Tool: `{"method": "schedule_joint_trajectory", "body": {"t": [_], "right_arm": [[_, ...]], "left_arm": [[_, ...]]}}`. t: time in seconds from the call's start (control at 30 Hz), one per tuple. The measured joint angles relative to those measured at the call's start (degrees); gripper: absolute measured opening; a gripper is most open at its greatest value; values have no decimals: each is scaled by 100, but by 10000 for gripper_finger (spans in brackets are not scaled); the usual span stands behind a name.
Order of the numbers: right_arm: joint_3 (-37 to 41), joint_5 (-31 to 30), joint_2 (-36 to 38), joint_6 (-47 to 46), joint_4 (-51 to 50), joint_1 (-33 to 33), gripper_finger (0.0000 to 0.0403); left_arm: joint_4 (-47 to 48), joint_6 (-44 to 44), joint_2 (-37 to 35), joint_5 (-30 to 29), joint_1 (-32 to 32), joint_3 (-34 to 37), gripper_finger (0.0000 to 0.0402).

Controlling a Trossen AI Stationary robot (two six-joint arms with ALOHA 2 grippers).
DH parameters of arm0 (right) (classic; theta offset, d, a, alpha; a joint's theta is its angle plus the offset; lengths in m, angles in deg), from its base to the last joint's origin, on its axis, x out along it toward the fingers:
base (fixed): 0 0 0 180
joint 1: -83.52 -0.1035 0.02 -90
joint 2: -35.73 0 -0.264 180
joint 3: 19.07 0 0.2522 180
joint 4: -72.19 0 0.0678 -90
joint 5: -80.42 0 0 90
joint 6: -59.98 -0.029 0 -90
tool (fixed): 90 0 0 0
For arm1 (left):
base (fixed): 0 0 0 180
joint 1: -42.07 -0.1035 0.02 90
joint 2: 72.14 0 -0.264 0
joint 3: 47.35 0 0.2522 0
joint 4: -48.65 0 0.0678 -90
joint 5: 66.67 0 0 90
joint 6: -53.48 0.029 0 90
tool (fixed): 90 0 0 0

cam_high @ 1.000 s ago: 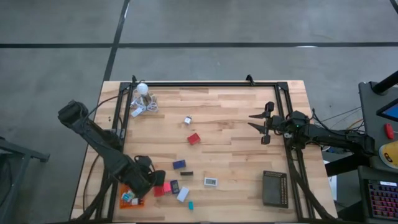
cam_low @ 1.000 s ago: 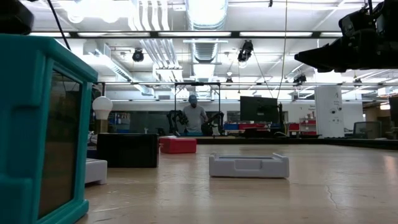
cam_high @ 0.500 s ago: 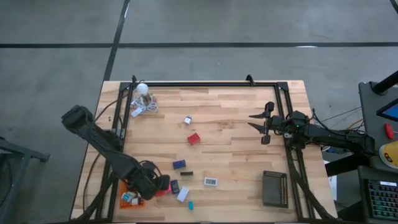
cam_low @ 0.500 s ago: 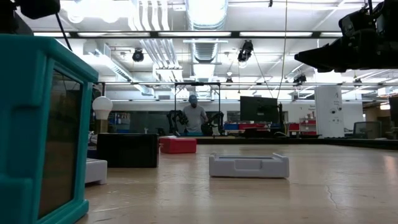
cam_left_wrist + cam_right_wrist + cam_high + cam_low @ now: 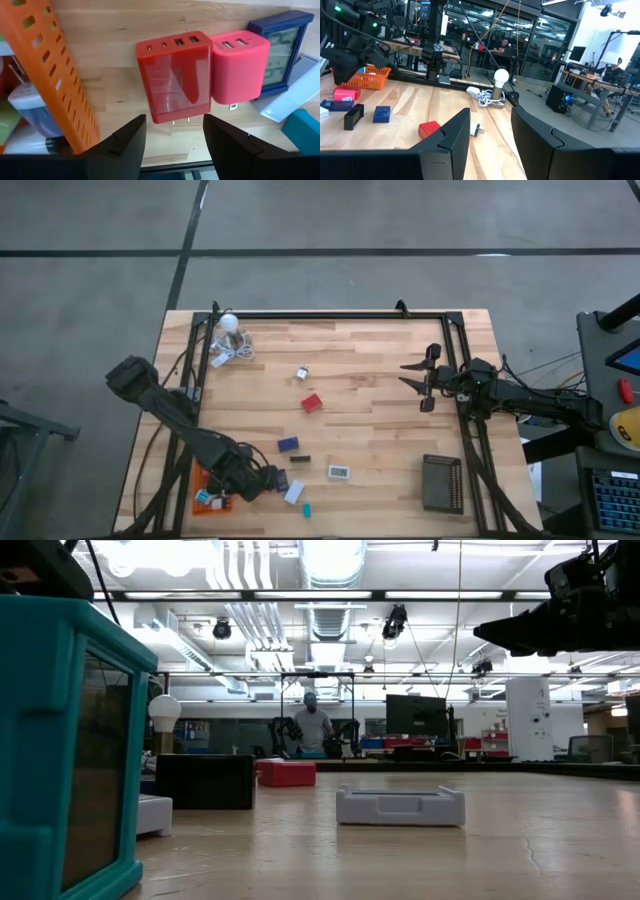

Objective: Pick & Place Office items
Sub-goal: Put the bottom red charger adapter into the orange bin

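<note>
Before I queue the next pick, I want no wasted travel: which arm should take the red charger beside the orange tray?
Left. Its gripper hovers open over the red charger; the right gripper waits far across the table.

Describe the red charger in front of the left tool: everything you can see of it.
The red charger is a glossy, blocky plastic adapter lying flat on the wooden table. Four small ports line one edge; metal prongs stick out from the opposite edge, toward the left tool, whose open fingers sit just short of it. A pink charger lies against one side; the orange tray lies apart on the other.
</note>
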Motion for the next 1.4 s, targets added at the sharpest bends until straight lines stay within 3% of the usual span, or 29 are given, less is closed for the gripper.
{"method": "schedule_joint_trajectory", "body": {"t": [0.53,1.4], "right_arm": [[0,0,1,0,1,0,139],[0,2,0,0,0,0,139]], "left_arm": [[87,-73,77,284,-183,0,202],[-44,72,40,271,-181,0,202]]}}
